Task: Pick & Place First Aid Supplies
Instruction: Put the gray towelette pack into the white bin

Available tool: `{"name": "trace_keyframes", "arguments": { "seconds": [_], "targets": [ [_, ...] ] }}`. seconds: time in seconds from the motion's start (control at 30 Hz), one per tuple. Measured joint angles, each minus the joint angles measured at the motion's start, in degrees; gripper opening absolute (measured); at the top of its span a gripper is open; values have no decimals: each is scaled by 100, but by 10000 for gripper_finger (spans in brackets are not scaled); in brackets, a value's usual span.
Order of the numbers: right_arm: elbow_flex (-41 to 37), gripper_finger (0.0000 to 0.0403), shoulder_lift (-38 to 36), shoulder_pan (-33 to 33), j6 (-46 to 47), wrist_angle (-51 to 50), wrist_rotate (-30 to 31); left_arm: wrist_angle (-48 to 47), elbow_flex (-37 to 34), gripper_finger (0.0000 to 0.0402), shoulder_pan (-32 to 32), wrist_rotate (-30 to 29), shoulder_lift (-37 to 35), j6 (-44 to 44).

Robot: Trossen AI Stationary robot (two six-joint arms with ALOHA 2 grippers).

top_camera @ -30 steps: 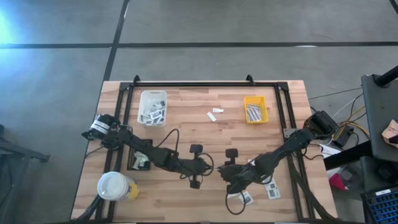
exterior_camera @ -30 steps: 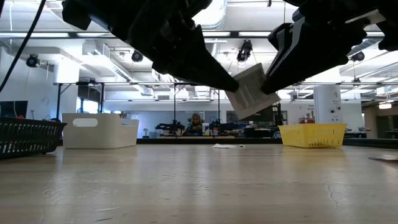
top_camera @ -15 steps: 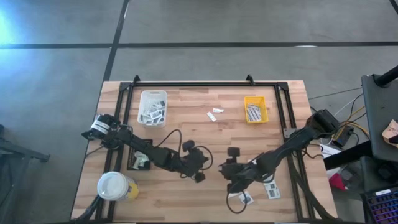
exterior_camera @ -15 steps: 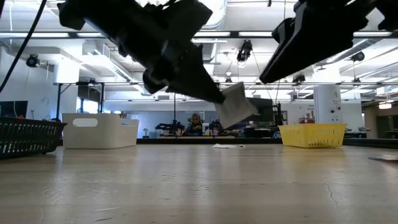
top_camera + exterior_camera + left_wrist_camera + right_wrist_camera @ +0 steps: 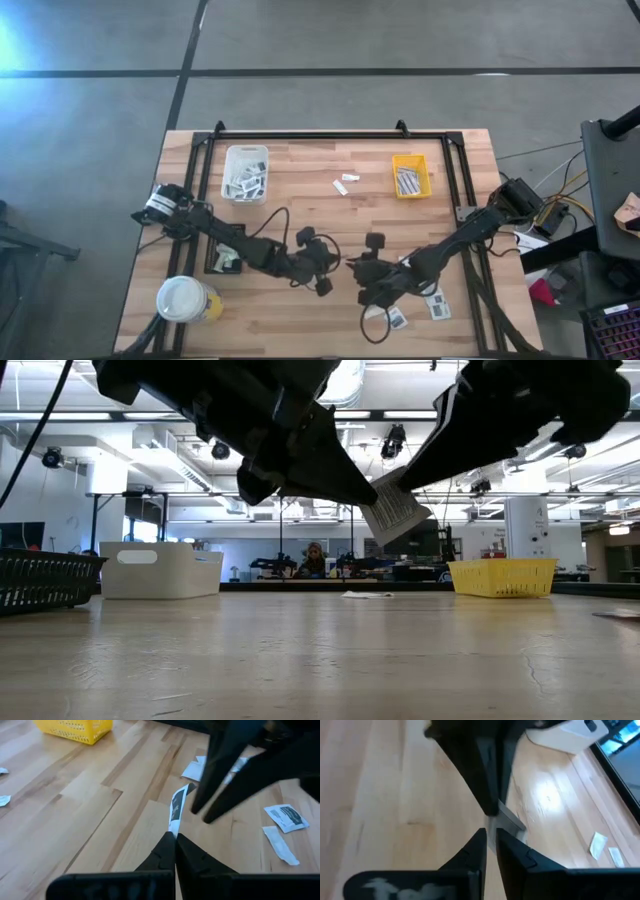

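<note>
Because the right gripper is closing on the same white packet (image 5: 396, 510) that the left one pinches in mid-air above the lower centre of the table (image 5: 300, 215), the risk is a tug between them: if neither lets go cleanly, the thin packet could tear, crumple or slip and flutter down off target. The left gripper (image 5: 175, 836) is clamped on one end of it, and the right gripper (image 5: 491, 831) has its fingers nearly together at the other, not yet gripping it. More packets (image 5: 432, 302) lie loose on the wood at the lower right of the high view, under the right arm. The white tray (image 5: 246, 172) sits at upper left, the yellow tray (image 5: 410, 176) at upper right, and two small pieces (image 5: 344, 184) lie between them; the arms themselves leave the path to either tray open.
</note>
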Motion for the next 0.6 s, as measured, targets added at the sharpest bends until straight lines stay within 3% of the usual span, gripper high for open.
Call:
{"name": "trace_keyframes", "arguments": {
  "seconds": [0.6],
  "targets": [
    [-3, 9, -2, -58, 421, -475, 582, -30, 0, 0, -4, 142, 0, 255]
  ]
}}
